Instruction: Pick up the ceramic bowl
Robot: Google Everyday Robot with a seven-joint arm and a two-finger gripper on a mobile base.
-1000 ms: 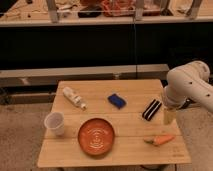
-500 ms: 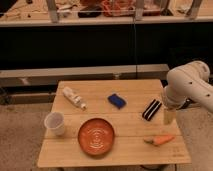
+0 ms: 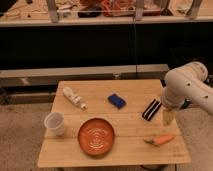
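Orange ceramic bowl [image 3: 96, 136] at table [image 3: 127, 122] front; gripper [image 3: 168, 117] hangs beside black striped block [image 3: 151, 109], well apart; grip state unclear.

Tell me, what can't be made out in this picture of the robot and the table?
In the camera view:
- White robot arm: cut off by the right edge, base unseen.
- Tool, hanging over the wooden table's right side: seen only as one pale block.
- White plastic bottle lying down: label too small to read.
- Round orange-brown ceramic bowl: underside hidden by its own body.
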